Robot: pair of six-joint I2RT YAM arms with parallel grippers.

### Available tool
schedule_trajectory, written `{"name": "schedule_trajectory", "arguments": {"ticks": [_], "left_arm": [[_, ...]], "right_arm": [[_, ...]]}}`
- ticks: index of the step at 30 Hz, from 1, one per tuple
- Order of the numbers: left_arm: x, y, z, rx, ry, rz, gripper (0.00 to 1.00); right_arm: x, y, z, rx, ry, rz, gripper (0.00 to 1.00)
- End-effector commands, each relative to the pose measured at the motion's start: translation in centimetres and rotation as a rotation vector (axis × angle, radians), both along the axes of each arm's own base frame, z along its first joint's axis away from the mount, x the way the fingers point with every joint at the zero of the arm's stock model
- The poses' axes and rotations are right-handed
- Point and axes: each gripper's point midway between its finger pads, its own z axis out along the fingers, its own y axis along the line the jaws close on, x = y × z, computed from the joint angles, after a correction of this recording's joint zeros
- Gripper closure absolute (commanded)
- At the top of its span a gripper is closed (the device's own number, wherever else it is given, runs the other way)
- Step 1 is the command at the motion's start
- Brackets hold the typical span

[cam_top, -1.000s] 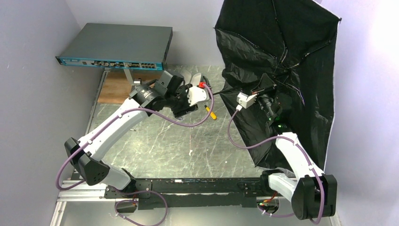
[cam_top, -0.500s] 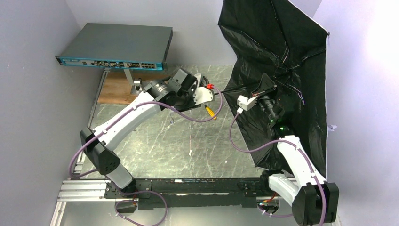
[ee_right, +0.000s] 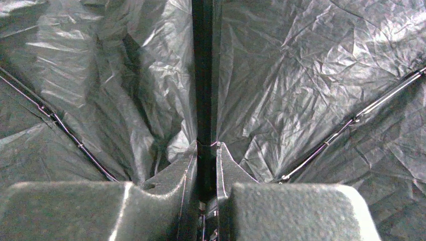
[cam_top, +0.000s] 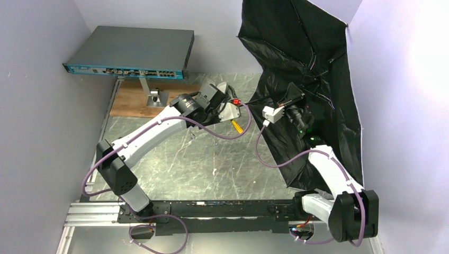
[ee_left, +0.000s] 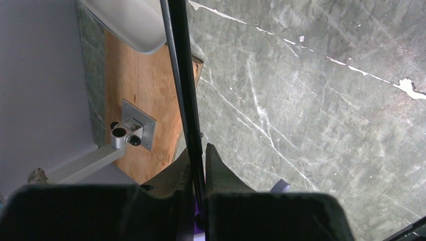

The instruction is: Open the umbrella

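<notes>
The umbrella [cam_top: 312, 58] stands open on its side at the right, its black lining and ribs facing the arms and a pale outer edge [cam_top: 353, 90] showing. My right gripper [cam_top: 297, 100] reaches into the canopy and is shut on the black shaft [ee_right: 205, 75] near the hub, with crinkled lining [ee_right: 311, 75] all round the right gripper [ee_right: 206, 150]. My left gripper [cam_top: 227, 103] is shut on the thin black shaft [ee_left: 183, 75] at its free end; the left gripper [ee_left: 199, 155] hangs above the marble table. The handle and strap are hidden.
A network switch [cam_top: 132, 50] sits raised at the back left on a metal bracket [ee_left: 128, 133] bolted to a wooden board [ee_left: 135, 100]. A pale rounded case [ee_left: 130, 22] lies by the board. A yellow-handled screwdriver [cam_top: 236, 126] lies on the marble table [cam_top: 212, 159]. Walls stand close on both sides.
The left arm has swung right and further out towards the umbrella. The canopy has tilted, its right edge moving left.
</notes>
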Motion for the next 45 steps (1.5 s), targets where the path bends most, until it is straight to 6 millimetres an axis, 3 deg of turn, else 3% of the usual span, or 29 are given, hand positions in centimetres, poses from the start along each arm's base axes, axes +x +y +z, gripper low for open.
{"name": "schedule_trajectory", "arguments": {"ticks": [1,12,17,23,25,30,35,45], "left_arm": [[-3.7,7.4,0.3,0.226,0.07,0.038,0.93],[-5.5,12.5,-0.7,0.305,0.115,0.123,0.86],[-6.5,15.0,-2.0,0.346,0.129,0.168,0.73],[-7.2,16.4,-3.9,0.38,0.161,0.203,0.72],[-7.0,15.7,-3.6,0.337,0.161,0.198,0.66],[-4.4,11.3,-1.1,0.224,0.098,0.129,0.51],[-2.2,8.2,-1.3,0.291,0.062,0.036,0.45],[0.3,8.1,-3.1,0.432,0.055,0.071,0.42]], "right_arm": [[0.8,-6.9,5.1,-0.017,-0.145,-0.323,1.0],[0.6,-10.8,6.3,-0.058,-0.166,-0.41,1.0],[0.0,-10.5,7.7,-0.027,-0.187,-0.377,1.0],[-1.3,-9.6,8.9,0.011,-0.224,-0.327,1.0],[-2.0,-8.7,9.0,0.034,-0.215,-0.275,1.0],[-3.5,-5.8,7.1,0.021,-0.17,-0.132,1.0],[-4.1,-4.0,6.9,0.021,-0.153,-0.059,1.0],[-4.3,-3.9,6.3,0.001,-0.124,-0.053,1.0]]}}
